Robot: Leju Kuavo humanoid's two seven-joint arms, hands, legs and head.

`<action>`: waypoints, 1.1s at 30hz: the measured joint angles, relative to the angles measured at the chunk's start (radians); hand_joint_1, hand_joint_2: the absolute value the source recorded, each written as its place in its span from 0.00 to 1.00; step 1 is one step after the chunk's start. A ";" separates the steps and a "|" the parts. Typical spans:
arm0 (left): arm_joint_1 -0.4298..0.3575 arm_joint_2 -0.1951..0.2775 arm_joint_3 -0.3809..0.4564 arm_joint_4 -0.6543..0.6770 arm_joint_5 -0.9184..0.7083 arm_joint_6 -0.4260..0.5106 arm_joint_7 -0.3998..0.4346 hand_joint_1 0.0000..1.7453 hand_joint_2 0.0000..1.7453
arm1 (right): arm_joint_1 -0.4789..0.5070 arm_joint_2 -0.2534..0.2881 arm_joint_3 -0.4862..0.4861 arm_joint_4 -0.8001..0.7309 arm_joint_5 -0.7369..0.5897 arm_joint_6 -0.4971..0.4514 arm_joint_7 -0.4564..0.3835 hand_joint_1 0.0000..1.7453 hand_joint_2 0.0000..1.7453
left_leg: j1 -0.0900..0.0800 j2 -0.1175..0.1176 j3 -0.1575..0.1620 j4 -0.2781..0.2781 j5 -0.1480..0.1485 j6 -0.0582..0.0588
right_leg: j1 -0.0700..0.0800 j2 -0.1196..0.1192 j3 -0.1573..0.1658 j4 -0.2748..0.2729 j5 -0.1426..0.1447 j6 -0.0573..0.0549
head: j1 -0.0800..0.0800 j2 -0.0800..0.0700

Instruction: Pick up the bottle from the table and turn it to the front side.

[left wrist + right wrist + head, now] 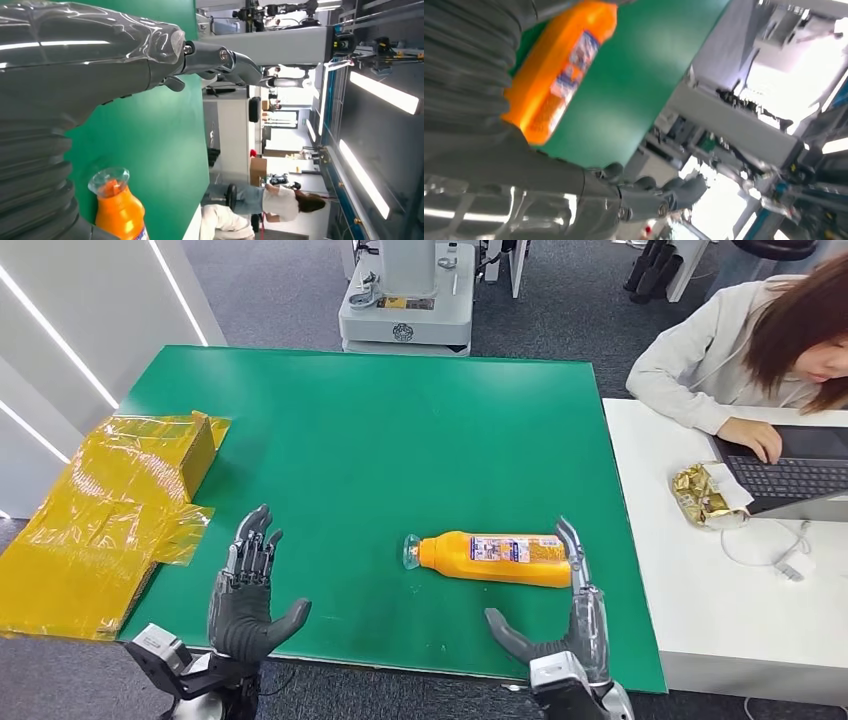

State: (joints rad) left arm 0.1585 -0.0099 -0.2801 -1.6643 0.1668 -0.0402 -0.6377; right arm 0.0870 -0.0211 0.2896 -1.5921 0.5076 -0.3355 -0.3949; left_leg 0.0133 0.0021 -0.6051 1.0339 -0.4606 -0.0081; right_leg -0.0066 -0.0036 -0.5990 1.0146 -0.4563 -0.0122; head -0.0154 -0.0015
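Note:
An orange bottle with a clear cap and a printed label lies on its side on the green table, cap end toward my left. My right hand is held open above the table, just in front of the bottle's base, fingers stretched past that end, nothing in its grasp. My left hand is open near the table's front edge, well apart from the bottle. The bottle's capped neck appears in the left wrist view, and its labelled body in the right wrist view.
Flattened yellow-taped cardboard lies at the table's left edge. A white desk adjoins the table on the right, where a person types on a laptop beside a gold wrapper. A machine base stands beyond the far edge.

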 joint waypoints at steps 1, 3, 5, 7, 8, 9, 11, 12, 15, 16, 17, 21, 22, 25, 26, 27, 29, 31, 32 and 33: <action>-0.002 -0.002 0.000 0.000 -0.001 -0.007 0.001 0.00 1.00 | -0.012 -0.004 -0.005 0.000 0.015 0.003 0.014 0.00 1.00 | 0.000 0.000 0.000 0.000 0.000 0.000 | 0.000 0.000 0.000 0.000 0.000 0.000 | 0.000 0.000; -0.007 -0.006 0.000 0.000 -0.005 -0.022 0.003 0.00 1.00 | -0.038 -0.015 -0.013 0.002 0.043 0.009 0.042 0.00 1.00 | 0.000 0.000 0.000 0.000 0.000 0.000 | 0.000 0.000 0.000 0.000 0.000 0.000 | 0.000 0.000; -0.013 -0.010 0.000 0.000 -0.008 -0.031 0.005 0.00 1.00 | -0.064 -0.025 -0.020 0.006 0.061 0.016 0.063 0.00 1.00 | 0.000 0.000 0.000 0.000 0.000 0.000 | 0.000 0.000 0.000 0.000 0.000 0.000 | 0.000 0.000; -0.020 -0.013 0.000 0.001 -0.010 -0.040 0.008 0.00 1.00 | -0.090 -0.039 -0.024 0.013 0.078 0.037 0.089 0.00 1.00 | 0.000 0.000 0.000 0.000 0.000 0.000 | 0.000 0.000 0.000 0.000 0.000 0.000 | 0.000 0.000; -0.025 -0.015 0.000 0.002 -0.011 -0.047 0.009 0.00 1.00 | -0.108 -0.049 -0.024 0.020 0.090 0.057 0.113 0.00 1.00 | 0.000 0.000 0.000 0.000 0.000 0.000 | 0.000 0.000 0.000 0.000 0.000 0.000 | 0.000 0.000; -0.030 -0.016 0.000 0.003 -0.011 -0.054 0.011 0.00 1.00 | -0.131 -0.062 -0.022 0.033 0.099 0.086 0.143 0.00 1.00 | 0.000 0.000 0.000 0.000 0.000 0.000 | 0.000 0.000 0.000 0.000 0.000 0.000 | 0.000 0.000; -0.042 -0.018 0.000 0.008 -0.011 -0.071 0.015 0.00 1.00 | -0.195 -0.097 -0.017 0.076 0.108 0.159 0.203 0.00 1.00 | 0.000 0.000 0.000 0.000 0.000 0.000 | 0.000 0.000 0.000 0.000 0.001 0.000 | 0.000 0.000; -0.048 -0.020 0.000 0.011 -0.011 -0.080 0.018 0.00 1.00 | -0.232 -0.115 -0.010 0.105 0.108 0.196 0.229 0.00 1.00 | 0.000 0.001 0.000 0.000 0.000 0.000 | 0.000 0.000 0.000 0.000 0.001 0.000 | 0.000 0.000; -0.069 -0.022 0.000 0.024 -0.011 -0.102 0.027 0.00 1.00 | -0.364 -0.159 0.030 0.220 0.116 0.302 0.296 0.00 1.00 | 0.000 0.001 0.000 0.000 0.001 0.001 | 0.000 0.001 0.000 0.000 0.002 0.001 | 0.000 0.000; -0.078 -0.023 0.000 0.029 -0.010 -0.109 0.030 0.00 1.00 | -0.410 -0.170 0.050 0.264 0.119 0.335 0.317 0.00 1.00 | 0.000 0.001 0.000 0.001 0.002 0.001 | 0.000 0.001 0.000 0.000 0.002 0.001 | 0.000 0.000; -0.086 -0.023 0.000 0.035 -0.010 -0.116 0.034 0.00 1.00 | -0.453 -0.180 0.070 0.308 0.121 0.366 0.336 0.00 1.00 | 0.000 0.000 0.000 0.001 0.003 0.002 | 0.000 0.000 0.000 0.000 0.003 0.001 | 0.000 0.000; -0.110 -0.024 0.000 0.054 -0.004 -0.133 0.046 0.00 1.00 | -0.579 -0.207 0.145 0.446 0.128 0.467 0.383 0.00 1.00 | 0.000 0.000 0.000 0.001 0.003 0.001 | 0.000 0.000 0.000 0.000 0.003 0.001 | 0.000 0.000; -0.115 -0.024 0.000 0.058 -0.002 -0.136 0.049 0.00 1.00 | -0.601 -0.213 0.162 0.473 0.131 0.489 0.391 0.00 1.00 | 0.000 0.000 0.000 0.001 0.003 0.001 | 0.000 0.000 0.000 0.000 0.003 0.001 | 0.000 0.000; -0.127 -0.024 0.000 0.069 0.004 -0.141 0.057 0.00 1.00 | -0.651 -0.226 0.204 0.537 0.134 0.540 0.402 0.00 1.00 | 0.000 -0.001 -0.001 0.001 0.003 0.001 | 0.000 0.000 0.000 0.000 0.002 0.001 | 0.000 0.000; -0.129 -0.024 0.000 0.072 0.007 -0.142 0.059 0.00 1.00 | -0.665 -0.229 0.216 0.554 0.131 0.557 0.403 0.00 1.00 | 0.000 -0.001 -0.001 0.001 0.003 0.002 | 0.000 0.000 0.000 0.000 0.002 0.001 | 0.000 0.000; -0.131 -0.024 0.001 0.074 0.010 -0.144 0.061 0.00 1.00 | -0.677 -0.232 0.228 0.571 0.128 0.573 0.404 0.00 1.00 | 0.000 -0.001 -0.001 0.001 0.003 0.002 | 0.000 0.000 0.000 0.000 0.002 0.001 | 0.000 0.000; -0.132 -0.024 0.001 0.078 0.015 -0.146 0.064 0.00 1.00 | -0.698 -0.237 0.248 0.598 0.121 0.599 0.405 0.00 1.00 | 0.000 -0.001 -0.001 0.001 0.003 0.002 | 0.000 0.000 -0.001 0.000 0.002 0.001 | 0.000 0.000; -0.131 -0.024 0.002 0.080 0.021 -0.147 0.066 0.00 1.00 | -0.716 -0.240 0.265 0.622 0.108 0.632 0.401 0.00 1.00 | 0.000 -0.001 -0.002 0.001 0.003 0.002 | 0.000 0.000 -0.001 0.000 0.002 0.001 | 0.000 0.000; -0.131 -0.024 0.003 0.081 0.025 -0.148 0.069 0.00 1.00 | -0.727 -0.241 0.274 0.636 0.097 0.654 0.398 0.00 1.00 | 0.000 -0.001 -0.002 0.001 0.003 0.002 | 0.000 0.000 -0.001 0.000 0.002 0.001 | 0.000 0.000; -0.131 -0.024 0.004 0.081 0.030 -0.151 0.072 0.00 1.00 | -0.739 -0.242 0.285 0.650 0.084 0.678 0.395 0.00 1.00 | 0.000 -0.001 -0.002 0.001 0.003 0.002 | 0.000 0.000 -0.001 0.000 0.002 0.001 | 0.000 0.000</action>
State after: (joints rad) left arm 0.0274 -0.0340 -0.2760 -1.5831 0.1964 -0.1914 -0.5655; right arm -0.6520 -0.2632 0.5748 -0.9417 0.5918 0.3422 -0.0001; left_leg 0.0131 0.0015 -0.6066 1.0346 -0.4579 -0.0065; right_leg -0.0066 -0.0037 -0.5997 1.0148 -0.4543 -0.0113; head -0.0156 -0.0015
